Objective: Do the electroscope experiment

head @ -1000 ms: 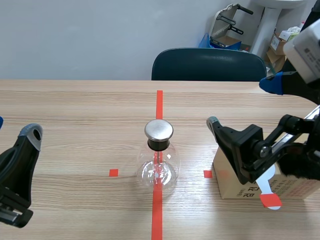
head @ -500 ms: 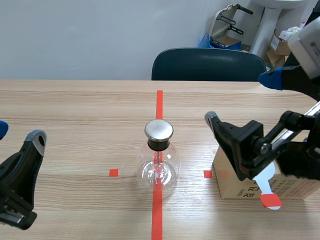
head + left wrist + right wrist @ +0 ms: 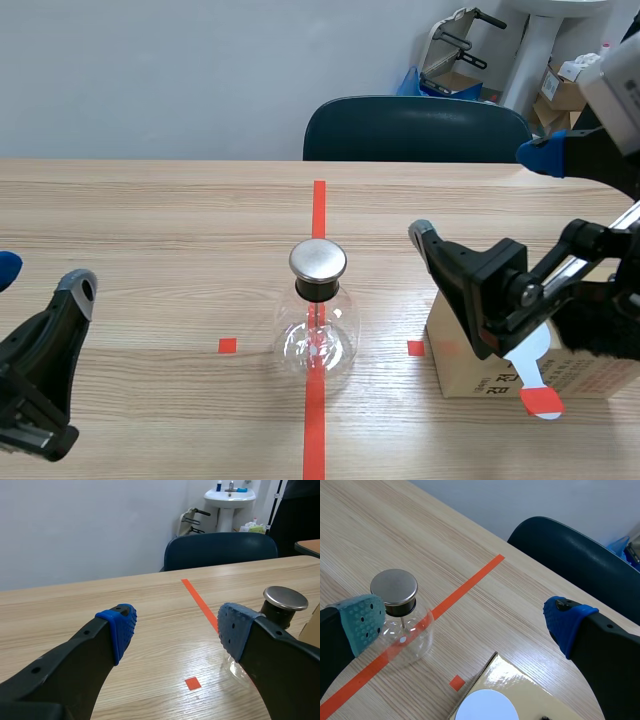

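Eyeing glass flask [image 3: 317, 340]: looks fragile, slick; you'd pinch black neck [image 3: 319, 289]; left claw [image 3: 175, 625], right claw [image 3: 465, 617] spread, empty.

Box [image 3: 466, 374] partly behind right claw [image 3: 478, 198]

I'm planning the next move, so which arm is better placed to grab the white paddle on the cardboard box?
Right, probably. The right gripper hangs open just above the cardboard box and white paddle; the left gripper is across the table, beyond the electroscope flask.
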You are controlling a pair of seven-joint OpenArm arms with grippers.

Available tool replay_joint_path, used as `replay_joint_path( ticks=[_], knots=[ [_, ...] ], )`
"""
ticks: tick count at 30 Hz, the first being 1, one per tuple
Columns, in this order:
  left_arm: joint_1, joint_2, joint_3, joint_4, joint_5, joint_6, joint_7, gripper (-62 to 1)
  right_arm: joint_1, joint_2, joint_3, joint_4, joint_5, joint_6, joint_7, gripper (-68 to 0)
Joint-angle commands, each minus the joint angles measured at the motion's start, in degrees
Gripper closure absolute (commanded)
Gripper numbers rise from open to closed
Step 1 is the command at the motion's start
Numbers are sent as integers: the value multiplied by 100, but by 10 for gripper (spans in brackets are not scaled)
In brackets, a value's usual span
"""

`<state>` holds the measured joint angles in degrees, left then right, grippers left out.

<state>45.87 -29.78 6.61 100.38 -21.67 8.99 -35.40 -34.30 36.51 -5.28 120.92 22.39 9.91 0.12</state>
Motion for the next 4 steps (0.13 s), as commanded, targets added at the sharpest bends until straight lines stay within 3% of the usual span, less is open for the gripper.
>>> replay_joint_path(
  ticks=[1,4],
  knots=[
    [15,57,9,94,11,24,-90,-376,4,11,26,52,35,-22,85,-679],
    [15,57,9,94,9,83,-92,-377,4,11,26,52,35,-22,85,-679]
  ],
)
